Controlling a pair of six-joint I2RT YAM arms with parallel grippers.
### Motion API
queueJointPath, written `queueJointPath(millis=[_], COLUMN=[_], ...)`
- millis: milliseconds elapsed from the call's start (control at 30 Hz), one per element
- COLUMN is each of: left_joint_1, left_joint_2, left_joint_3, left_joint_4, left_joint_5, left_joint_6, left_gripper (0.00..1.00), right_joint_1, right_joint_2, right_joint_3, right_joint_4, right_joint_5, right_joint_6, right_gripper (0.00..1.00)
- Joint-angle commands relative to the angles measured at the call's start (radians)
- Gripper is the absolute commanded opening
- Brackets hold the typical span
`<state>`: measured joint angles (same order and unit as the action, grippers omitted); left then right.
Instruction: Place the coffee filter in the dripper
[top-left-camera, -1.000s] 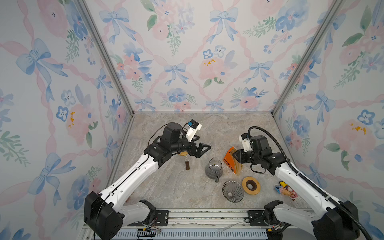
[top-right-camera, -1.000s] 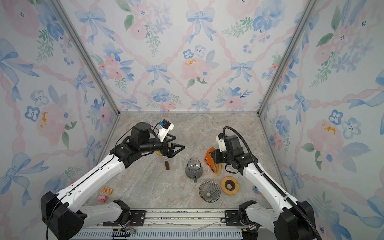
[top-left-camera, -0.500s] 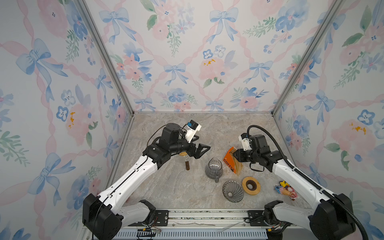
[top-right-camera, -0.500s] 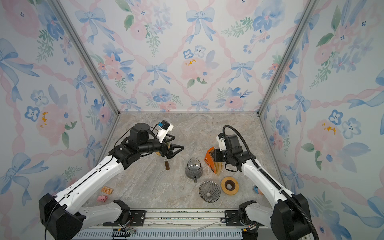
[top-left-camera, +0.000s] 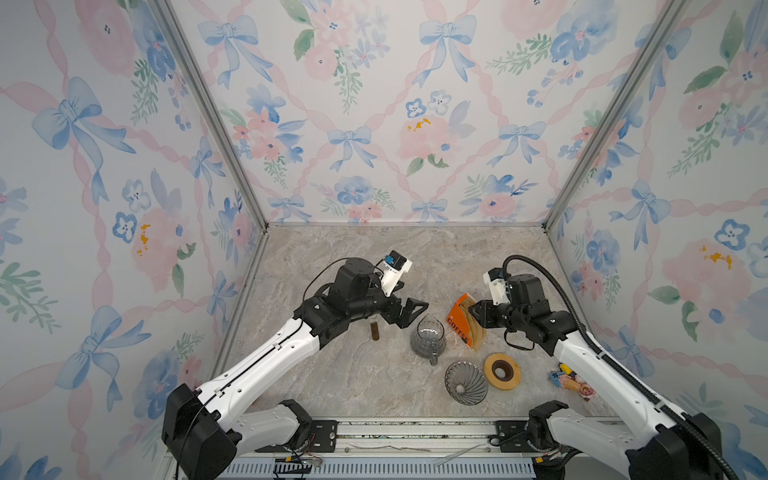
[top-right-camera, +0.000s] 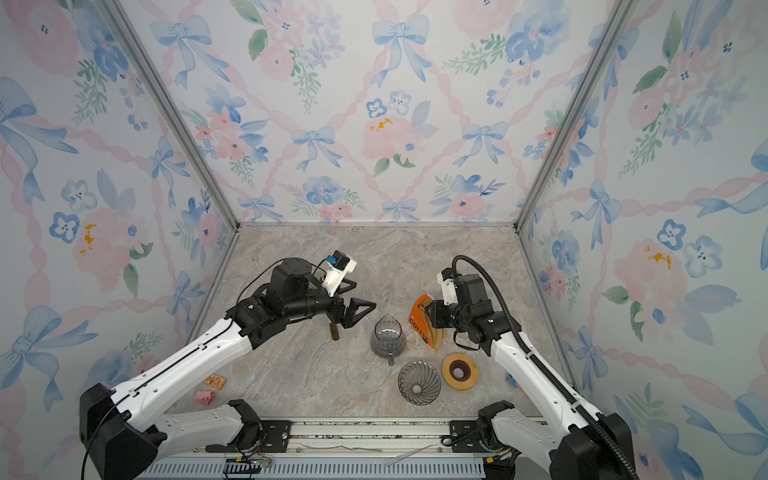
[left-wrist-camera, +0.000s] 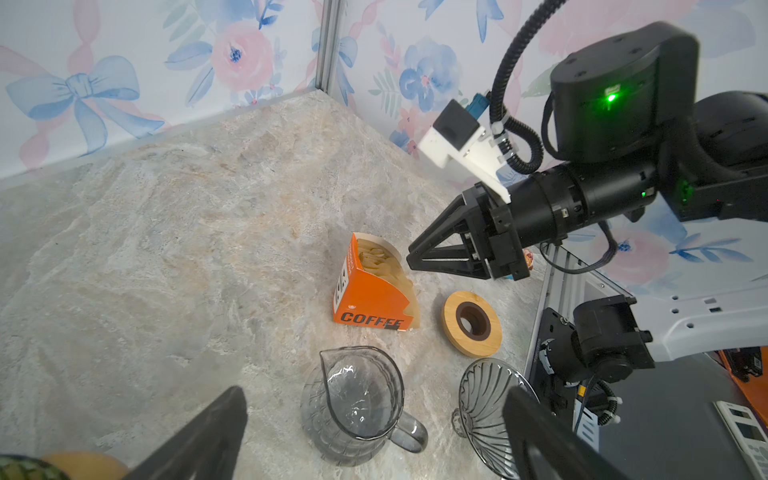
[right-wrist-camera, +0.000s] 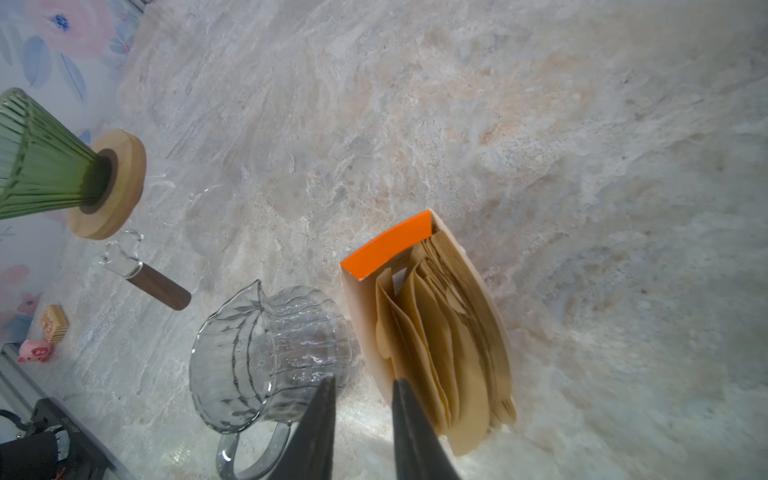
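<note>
Brown paper coffee filters stand packed in an orange box (top-left-camera: 462, 328) (top-right-camera: 420, 328) (left-wrist-camera: 372, 293) (right-wrist-camera: 440, 332) on the marble table. My right gripper (top-left-camera: 474, 312) (top-right-camera: 429, 312) (left-wrist-camera: 411, 259) (right-wrist-camera: 363, 388) hovers at the box's open top. Its jaws stand a narrow gap apart with nothing between them, one fingertip (right-wrist-camera: 401, 390) against the box's near edge. A grey ribbed glass dripper (top-left-camera: 465, 382) (top-right-camera: 419, 382) (left-wrist-camera: 484, 399) rests near the front. A green dripper (right-wrist-camera: 37, 166) stands on a wooden base. My left gripper (top-left-camera: 409, 311) (top-right-camera: 359, 311) (left-wrist-camera: 374, 436) hangs wide open and empty above the carafe.
A glass carafe (top-left-camera: 427, 338) (top-right-camera: 387, 340) (left-wrist-camera: 353, 403) (right-wrist-camera: 266, 353) stands beside the box. A wooden ring (top-left-camera: 502, 371) (top-right-camera: 459, 371) (left-wrist-camera: 471, 323) lies by the grey dripper. A wood-handled scoop (top-left-camera: 375, 331) (right-wrist-camera: 153, 282) and small toys (top-right-camera: 204, 397) (top-left-camera: 571, 380) lie around.
The right arm has shifted only slightly at the filter box. The left arm has moved a little toward the carafe.
</note>
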<state>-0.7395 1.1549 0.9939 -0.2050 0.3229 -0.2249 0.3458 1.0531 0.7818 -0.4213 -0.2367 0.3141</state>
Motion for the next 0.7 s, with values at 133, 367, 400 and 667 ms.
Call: queueJointPath(millis=[133,367,400,667], left_joint_1=[-0.126,-0.233,-0.241,-0.258], left_joint_2=[-0.1,-0.119,-0.121,-0.146], left_joint_3=[-0.125,-0.176,-0.188,-0.297], left_joint_4=[0.142,0.161,0.167,0.281], left_joint_5=[-0.197,-0.294,-0.304,-0.291], left_joint_6=[-0.209,-0.293,-0.301,-0.33], left_gripper=[0.98,0.98,0.98,0.98], right_joint_1=[-0.007,-0.006,-0.007,-0.015], right_joint_2=[-0.015,-0.01,-0.014,0.011], right_joint_3=[-0.026,-0.041,-0.041,-0.039], right_joint_4=[0.015,0.032,0.032,0.031], right_joint_5=[-0.034,-0.065,-0.055,-0.044], right_joint_6=[0.034,0.014,0.011,0.0], right_gripper=[0.27,0.27,0.27,0.26])
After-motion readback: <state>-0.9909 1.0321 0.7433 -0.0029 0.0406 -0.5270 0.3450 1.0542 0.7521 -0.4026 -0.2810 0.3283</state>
